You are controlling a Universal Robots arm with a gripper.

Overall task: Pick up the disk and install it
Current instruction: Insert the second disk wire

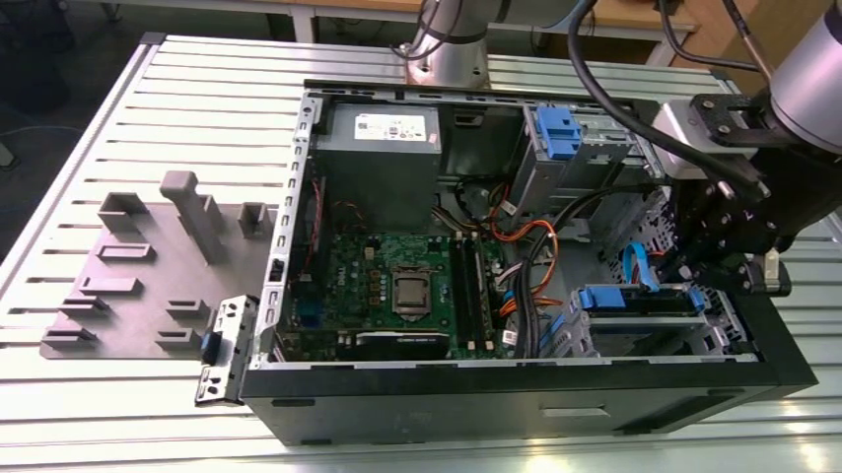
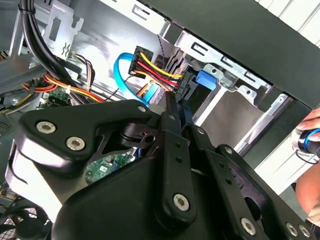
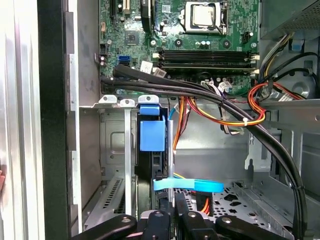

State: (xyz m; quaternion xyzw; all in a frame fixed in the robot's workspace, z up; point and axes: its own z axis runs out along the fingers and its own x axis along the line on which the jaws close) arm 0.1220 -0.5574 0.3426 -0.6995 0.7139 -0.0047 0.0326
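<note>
Open computer case point(image 1: 526, 394): claw point(image 3: 172, 200) just beside seated disk point(image 3: 152, 135).

My black metal gripper point(image 3: 175, 220) sits low inside the open grey computer case point(image 3: 55, 150), its two narrow fingers point(image 3: 181, 207) close together. Just beyond them a flat light-blue ribbon cable point(image 3: 190, 185) crosses in front of a blue plastic carrier tab point(image 3: 152, 134) seated in the drive bay. A thick black cable bundle point(image 3: 210, 97) sweeps past orange and yellow wires point(image 3: 225, 117). Farther off lies the green motherboard point(image 3: 165, 30) with its silver square processor socket point(image 3: 205, 15).
</note>
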